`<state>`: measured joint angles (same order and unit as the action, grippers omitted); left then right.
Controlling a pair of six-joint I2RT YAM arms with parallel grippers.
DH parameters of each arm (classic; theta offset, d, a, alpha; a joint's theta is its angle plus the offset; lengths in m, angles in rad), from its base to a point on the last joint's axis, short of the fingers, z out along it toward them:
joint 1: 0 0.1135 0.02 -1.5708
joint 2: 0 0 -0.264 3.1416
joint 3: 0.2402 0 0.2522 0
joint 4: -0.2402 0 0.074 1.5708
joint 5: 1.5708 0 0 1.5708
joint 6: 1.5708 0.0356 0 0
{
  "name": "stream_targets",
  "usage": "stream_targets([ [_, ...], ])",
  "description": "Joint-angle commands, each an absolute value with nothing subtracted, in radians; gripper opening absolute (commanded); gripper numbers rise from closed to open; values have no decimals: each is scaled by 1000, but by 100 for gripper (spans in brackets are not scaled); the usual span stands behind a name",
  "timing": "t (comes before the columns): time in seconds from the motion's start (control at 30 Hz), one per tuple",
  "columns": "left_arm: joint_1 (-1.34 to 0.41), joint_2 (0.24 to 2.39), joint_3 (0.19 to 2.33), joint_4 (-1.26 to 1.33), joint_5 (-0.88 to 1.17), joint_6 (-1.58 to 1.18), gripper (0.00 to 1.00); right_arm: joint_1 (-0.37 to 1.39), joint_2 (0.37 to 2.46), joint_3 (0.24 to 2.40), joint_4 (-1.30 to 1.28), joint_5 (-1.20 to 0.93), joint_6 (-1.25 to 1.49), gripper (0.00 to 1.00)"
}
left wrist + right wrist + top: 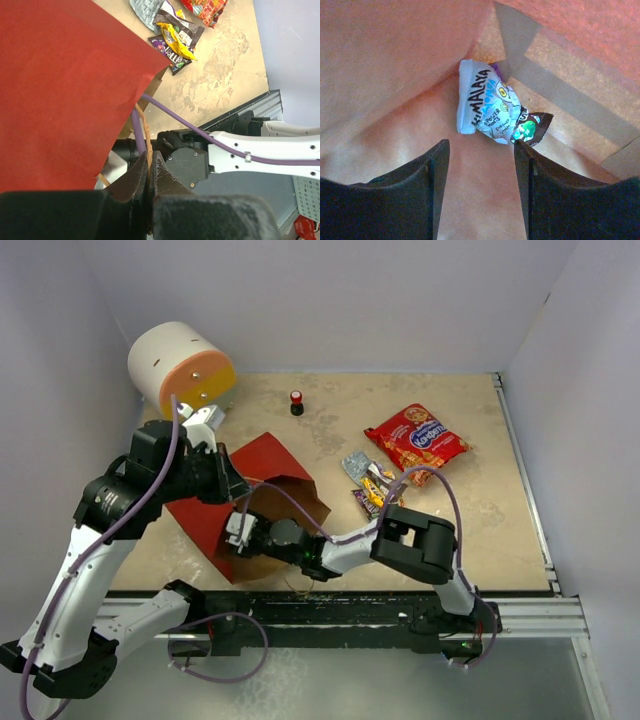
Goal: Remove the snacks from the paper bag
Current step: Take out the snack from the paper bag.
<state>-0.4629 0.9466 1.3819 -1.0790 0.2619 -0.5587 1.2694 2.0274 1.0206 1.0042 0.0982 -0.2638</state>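
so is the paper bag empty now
No, the right wrist view shows a white packet and a dark brown packet lying inside the paper bag.

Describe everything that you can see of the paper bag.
The paper bag is red outside and brown kraft inside. It lies on its side on the table, mouth toward the arms. The left gripper pinches its brown handle; the open right gripper reaches inside, near a white packet and a dark packet.
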Motion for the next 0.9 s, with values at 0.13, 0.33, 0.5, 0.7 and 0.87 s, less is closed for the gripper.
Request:
stream_targets([
  [0.13,-463,958,1497,-1045,248,-461,0,1267,2092,951,1357,222,69,55],
  [0.33,-463,977,1576,-1062,228,-423,0,1266,2070,938,1309,213,83,58],
  [0.5,-463,985,1593,-1072,255,-407,0,1266,2129,1063,1214,367,286,57],
  [0.7,-463,979,1573,-1068,291,-405,0,1268,2182,1144,1098,431,271,56],
  [0.87,-463,962,1532,-1051,315,-421,0,1267,2227,1209,1026,416,233,58],
])
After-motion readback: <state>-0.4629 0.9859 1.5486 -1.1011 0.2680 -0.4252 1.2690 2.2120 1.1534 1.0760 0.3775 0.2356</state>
